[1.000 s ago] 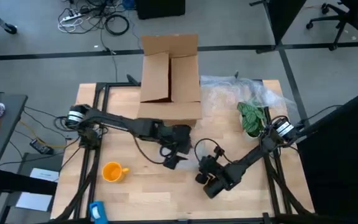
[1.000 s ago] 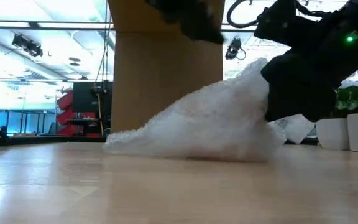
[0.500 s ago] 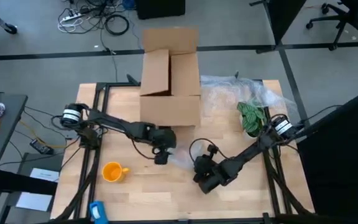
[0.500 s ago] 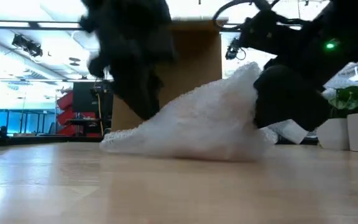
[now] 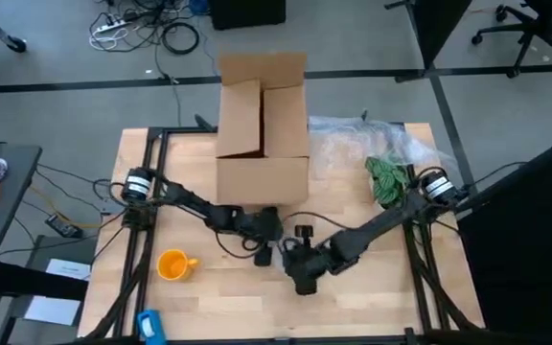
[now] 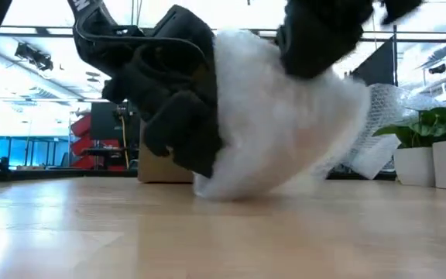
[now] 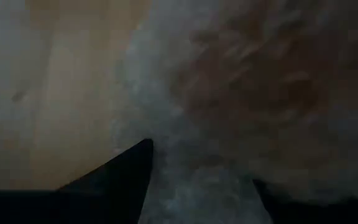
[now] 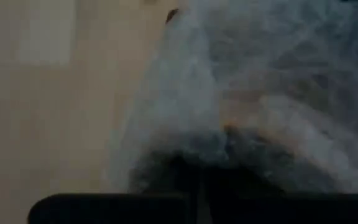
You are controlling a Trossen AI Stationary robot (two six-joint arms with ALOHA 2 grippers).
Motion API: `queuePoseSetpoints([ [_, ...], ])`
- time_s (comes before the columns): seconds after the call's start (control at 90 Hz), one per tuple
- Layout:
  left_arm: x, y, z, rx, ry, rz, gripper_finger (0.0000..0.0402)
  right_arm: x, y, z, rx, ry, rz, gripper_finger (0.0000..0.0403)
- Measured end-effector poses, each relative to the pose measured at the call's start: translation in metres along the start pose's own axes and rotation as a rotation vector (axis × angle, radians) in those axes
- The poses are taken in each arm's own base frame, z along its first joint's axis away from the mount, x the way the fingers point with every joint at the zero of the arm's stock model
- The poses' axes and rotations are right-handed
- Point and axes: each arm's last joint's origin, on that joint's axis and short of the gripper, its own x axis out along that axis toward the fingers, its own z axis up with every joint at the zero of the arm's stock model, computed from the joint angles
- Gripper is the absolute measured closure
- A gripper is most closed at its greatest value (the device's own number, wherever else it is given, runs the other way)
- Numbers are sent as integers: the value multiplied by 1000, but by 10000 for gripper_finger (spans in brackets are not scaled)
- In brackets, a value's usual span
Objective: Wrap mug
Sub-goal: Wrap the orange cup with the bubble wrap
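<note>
I had the cardboard box at the table's far middle, the bubble wrap bunched mid-table with the left gripper and right gripper both pinching it, and the mug inside the wrap. Risk as I judged it: the bunched sheet could tear or slip out under opposing pulls, coming loose from the mug. No readable writing.

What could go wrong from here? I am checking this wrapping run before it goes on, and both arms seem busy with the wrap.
The mug is inside the bubble wrap, but the sheet may come loose from it. The left gripper and right gripper meet close together at the sheet and could bump. The raised wrap might also slip and drop onto the table.
</note>
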Motion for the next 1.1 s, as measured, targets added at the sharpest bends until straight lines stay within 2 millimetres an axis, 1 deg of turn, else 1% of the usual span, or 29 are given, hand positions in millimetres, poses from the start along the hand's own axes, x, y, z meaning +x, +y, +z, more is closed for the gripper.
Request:
queuePoseSetpoints([
  [0.078,9,-5,6,-5,-56,-16,154,-7,-10,9,12,86,88,403],
  [0.2,26,-14,14,-16,-121,-35,154,-12,-25,13,49,209,209,403],
  [0.311,44,-21,18,-36,-170,-50,154,-10,-38,7,103,343,305,403],
  [0.367,52,-26,19,-38,-177,-59,154,-8,-43,2,130,399,321,403],
  [0.422,55,-29,19,-32,-161,-55,154,-6,-46,-4,142,455,316,403],
  [0.489,55,-29,19,-18,-109,-50,154,-5,-47,-12,156,512,293,403],
  [0.567,48,-29,20,5,-30,-42,154,-1,-49,-20,175,556,266,403],
  [0.711,23,-28,25,53,124,-35,154,6,-48,-27,184,556,261,403],
  [0.822,0,-28,31,90,213,-30,154,8,-48,-27,185,530,264,403],
  [0.944,-22,-27,33,94,314,-22,154,9,-48,-26,176,515,256,403],
  [1.022,-33,-26,36,91,342,5,154,9,-47,-26,169,508,250,403],
  [1.1,-39,-26,43,96,307,41,154,10,-47,-25,163,494,238,403],
])
